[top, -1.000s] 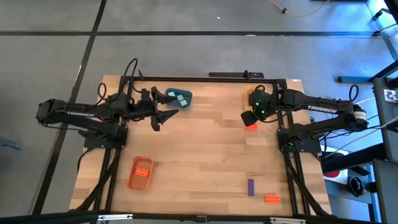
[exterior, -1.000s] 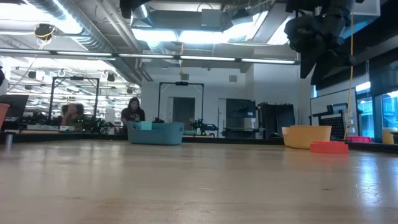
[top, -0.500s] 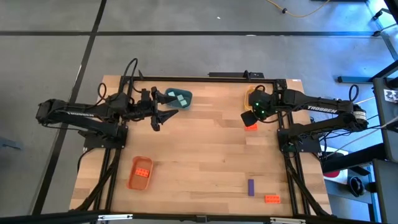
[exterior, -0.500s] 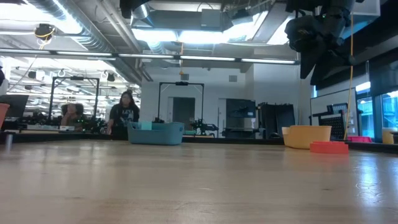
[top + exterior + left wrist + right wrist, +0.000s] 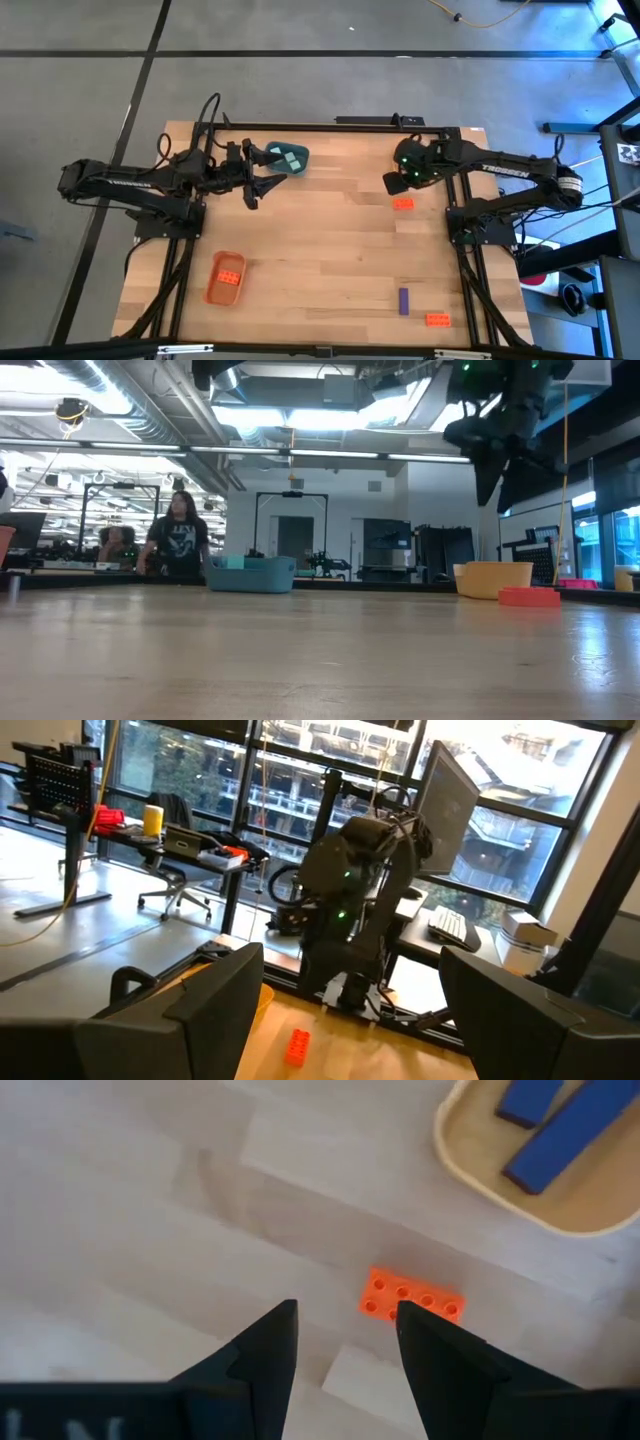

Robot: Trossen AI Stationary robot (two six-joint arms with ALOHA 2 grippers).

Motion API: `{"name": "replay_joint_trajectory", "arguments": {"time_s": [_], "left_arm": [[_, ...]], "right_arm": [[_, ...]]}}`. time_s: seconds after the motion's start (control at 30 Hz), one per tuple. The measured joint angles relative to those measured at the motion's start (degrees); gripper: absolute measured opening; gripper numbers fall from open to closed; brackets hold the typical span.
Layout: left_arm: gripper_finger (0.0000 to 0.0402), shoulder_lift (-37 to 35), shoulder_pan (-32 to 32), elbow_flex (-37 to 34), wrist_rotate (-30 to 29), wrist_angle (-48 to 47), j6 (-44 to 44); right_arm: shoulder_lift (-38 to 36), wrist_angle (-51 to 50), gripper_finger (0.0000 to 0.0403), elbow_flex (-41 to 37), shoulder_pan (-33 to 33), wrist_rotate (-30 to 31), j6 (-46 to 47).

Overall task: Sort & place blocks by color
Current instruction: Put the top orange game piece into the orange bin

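An orange-red block [image 5: 403, 203] lies flat on the table, seen studs-up in the right wrist view [image 5: 412, 1302]. My right gripper [image 5: 391, 184] hangs open above the table just beside it, toward the left; its fingers [image 5: 268, 1348] touch nothing. Behind it the yellow tray [image 5: 520, 1190] holds two blue-purple blocks [image 5: 560, 1140]. My left gripper [image 5: 268, 183] waits open beside the blue tray [image 5: 288, 158], which holds pale teal blocks. A purple block [image 5: 403, 300] and another orange-red block [image 5: 436, 319] lie near the table's near right corner.
An orange tray [image 5: 225, 278] with orange-red blocks stands near the table's near left corner. The middle of the table [image 5: 320, 250] is bare wood. In the low view a person [image 5: 175, 545] walks in the room behind the blue tray [image 5: 250, 573].
My right gripper has sunk slightly, tipped and drawn a little toward the table's far left, uncovering the orange-red block, which stays where it lay. The person in the background has walked leftward.
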Motion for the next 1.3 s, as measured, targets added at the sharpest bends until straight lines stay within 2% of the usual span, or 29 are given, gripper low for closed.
{"name": "replay_joint_trajectory", "arguments": {"time_s": [0.17, 0.27, 0.47, 0.6, 0.83, 1.03, 1.3], "left_arm": [[0.0294, 0.0, 0.0, 0.0, 0.0, 0.0, -1.1], [0.0294, 0.0, 0.0, 0.0, -1.1, 0.0, -1.3], [0.0294, 0.0, 0.1, 0.0, -1.6, 0.0, -1.3], [0.0294, 0.0, 0.1, 0.0, -1.6, 0.3, -1.3], [0.0294, 0.0, 0.1, 0.0, -1.6, 0.4, -1.4], [0.0294, 0.0, 0.1, 0.0, -1.5, 0.4, -1.4], [0.0294, 0.0, 0.1, 0.0, -1.5, 0.4, -1.3]], "right_arm": [[3.4, 0.2, 0.0174, 0.0, -0.1, 4.0, 5.6], [4.2, 0.5, 0.0174, -0.9, 0.7, 8.3, 12.6], [2.5, 2.4, 0.0174, -7.9, 3.0, 16.1, 35.1], [0.6, 6.5, 0.0174, -13.2, 6.3, 18.0, 51.0], [0.6, 10.1, 0.0174, -20.4, 15.7, 19.4, 81.4], [1.4, 15.0, 0.0174, -21.5, 14.7, 18.3, 82.2], [1.5, 11.9, 0.0174, -21.1, 14.3, 15.8, 78.1]]}}
